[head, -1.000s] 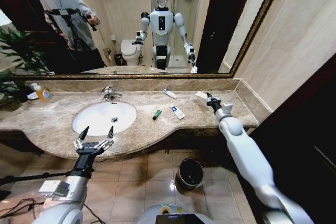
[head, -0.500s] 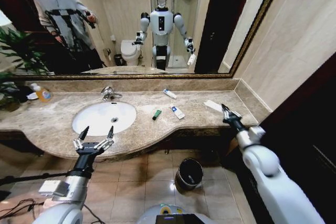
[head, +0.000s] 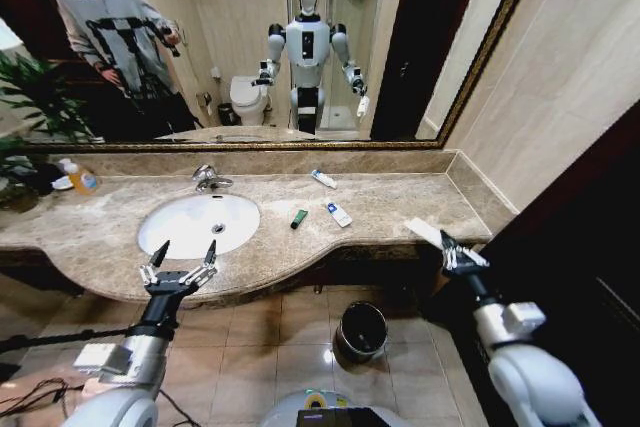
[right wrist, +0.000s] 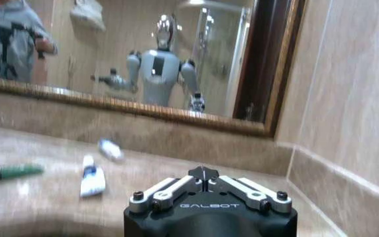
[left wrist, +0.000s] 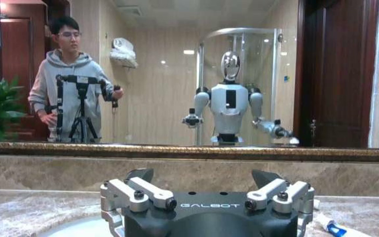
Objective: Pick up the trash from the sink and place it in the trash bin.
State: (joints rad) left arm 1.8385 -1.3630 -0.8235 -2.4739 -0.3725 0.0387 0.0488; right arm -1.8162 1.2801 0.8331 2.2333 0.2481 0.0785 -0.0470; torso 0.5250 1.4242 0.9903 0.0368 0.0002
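The right gripper (head: 452,250) is clamped on a white sachet (head: 425,231), seemingly, beyond the table (head: 400,209) edge. The left gripper (head: 182,262) hovers with fingers apart before the sink (head: 185,232).

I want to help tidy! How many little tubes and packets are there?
4. White tube near the mirror; green tube and second white tube beside the sink; white sachet in the right end effector. Others may be hidden.
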